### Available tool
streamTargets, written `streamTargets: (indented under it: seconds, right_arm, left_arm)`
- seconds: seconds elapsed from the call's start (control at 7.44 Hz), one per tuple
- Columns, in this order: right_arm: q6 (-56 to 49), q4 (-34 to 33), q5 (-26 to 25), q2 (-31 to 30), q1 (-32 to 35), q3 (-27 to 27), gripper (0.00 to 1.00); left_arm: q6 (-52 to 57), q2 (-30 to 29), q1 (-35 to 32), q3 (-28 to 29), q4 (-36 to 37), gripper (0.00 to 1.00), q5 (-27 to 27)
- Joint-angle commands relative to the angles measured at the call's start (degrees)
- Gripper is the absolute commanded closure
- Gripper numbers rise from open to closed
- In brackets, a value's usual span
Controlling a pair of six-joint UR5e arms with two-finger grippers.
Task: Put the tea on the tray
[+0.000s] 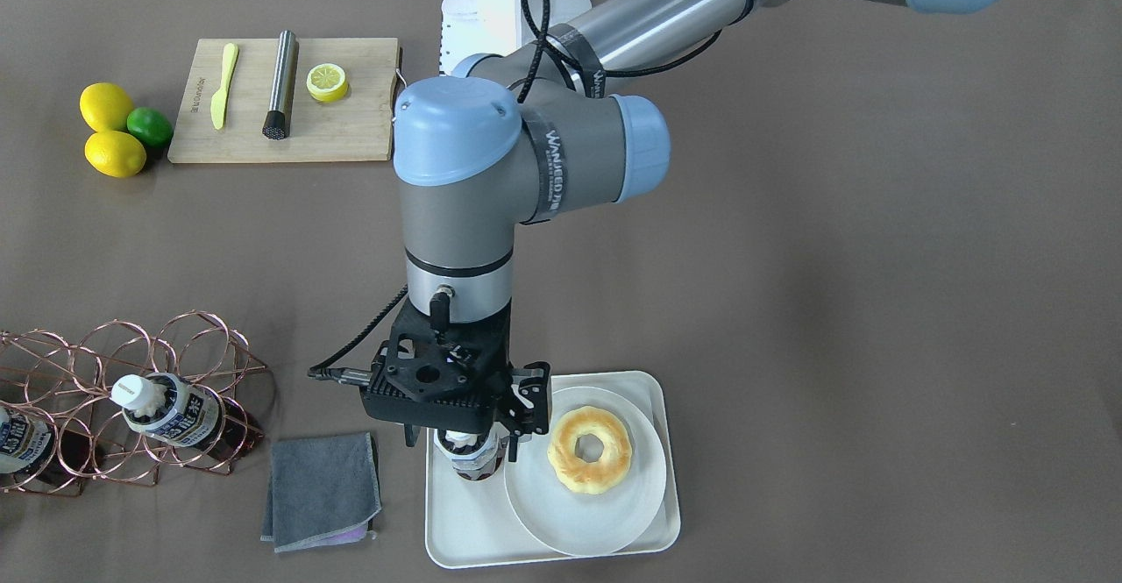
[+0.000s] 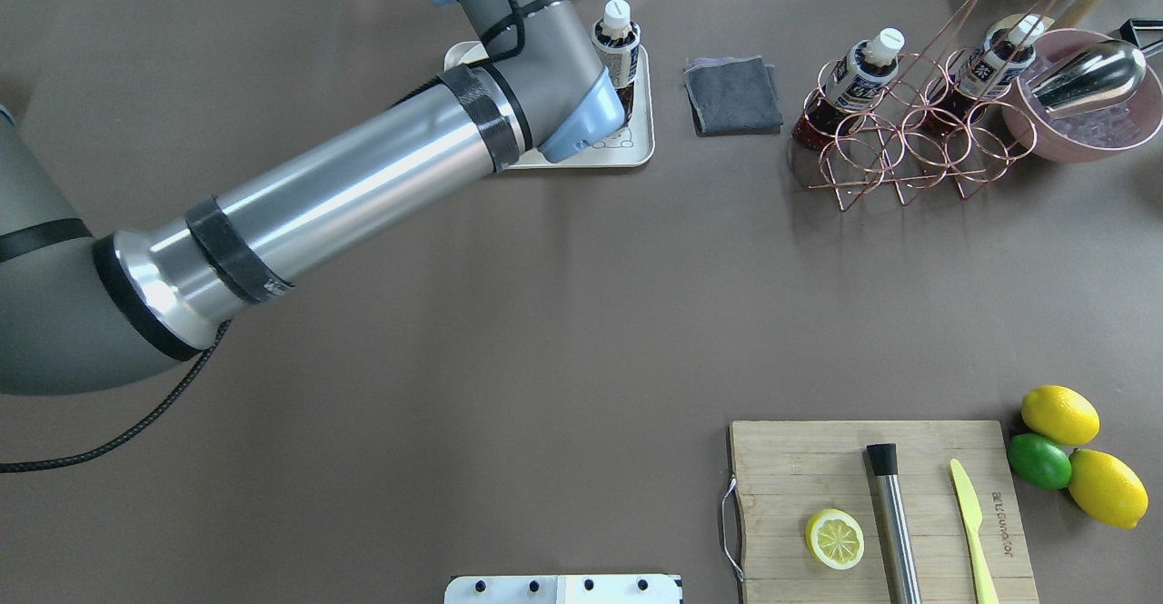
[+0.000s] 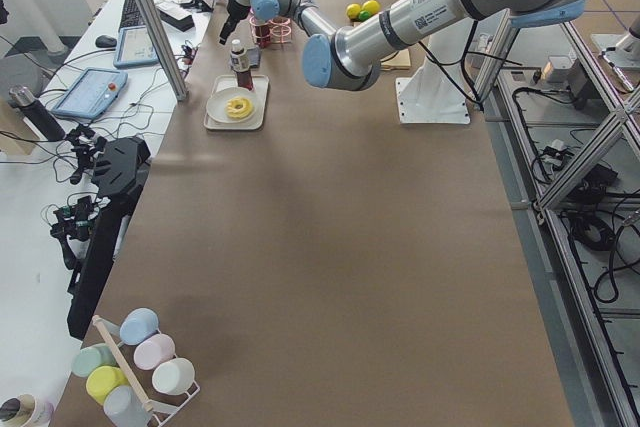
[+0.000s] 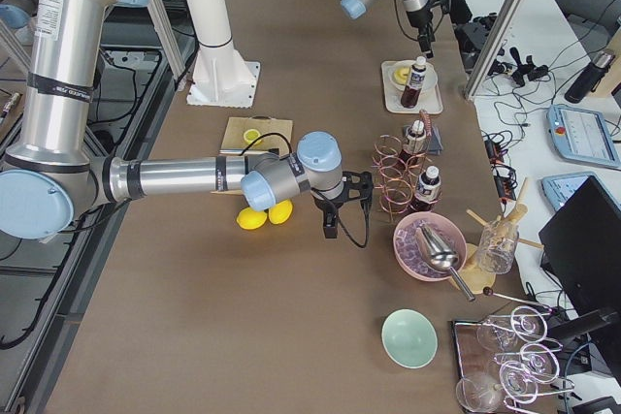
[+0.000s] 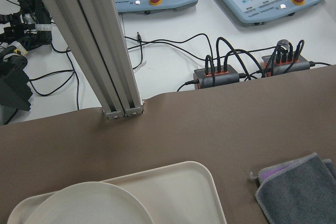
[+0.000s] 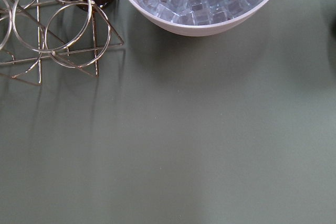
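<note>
Cream tray carries the tea — upright in the bare strip beside the plate, probably so it does not touch the doughnut. Left hand hangs just above it, fingers spread, released — about the right hand I cannot tell.

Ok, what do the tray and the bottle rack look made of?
The tray: likely plastic or melamine, smooth cream-white with a moulded rounded rim. The rack: thin metal wire, shiny copper-rose finish, bent into rings.
</note>
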Motion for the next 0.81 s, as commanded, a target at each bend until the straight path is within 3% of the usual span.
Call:
streamTargets:
  seconds: [0.0, 0.27, 0.4, 0.54, 0.67]
  right_arm:
    - [0.0, 0.0, 0.0, -0.6, 0.5, -0.1, 0.00]
    - [-1.8, 0.0, -0.7, -4.0, 2.8, -0.1, 0.00]
    - [-6.5, -0.8, -0.8, -5.2, 4.9, -0.4, 0.00]
    - [-10.3, -4.4, -0.9, -5.3, 7.1, -1.1, 0.00]
    - [-18.2, -9.8, -4.9, -5.1, 7.8, -1.1, 0.00]
  left_arm:
    - [2.8, 10.0, -8.2, -14.7, 4.3, 0.02, -14.4]
    - [6.8, 27.1, -13.9, -33.7, 8.1, 0.02, -21.9]
    - [14.3, 35.3, -17.0, -39.7, 9.6, 0.02, -24.4]
    - [24.3, 41.2, -21.4, -41.9, 12.0, 0.02, -27.5]
    - [35.1, 47.7, -26.0, -42.7, 12.6, 0.02, -30.9]
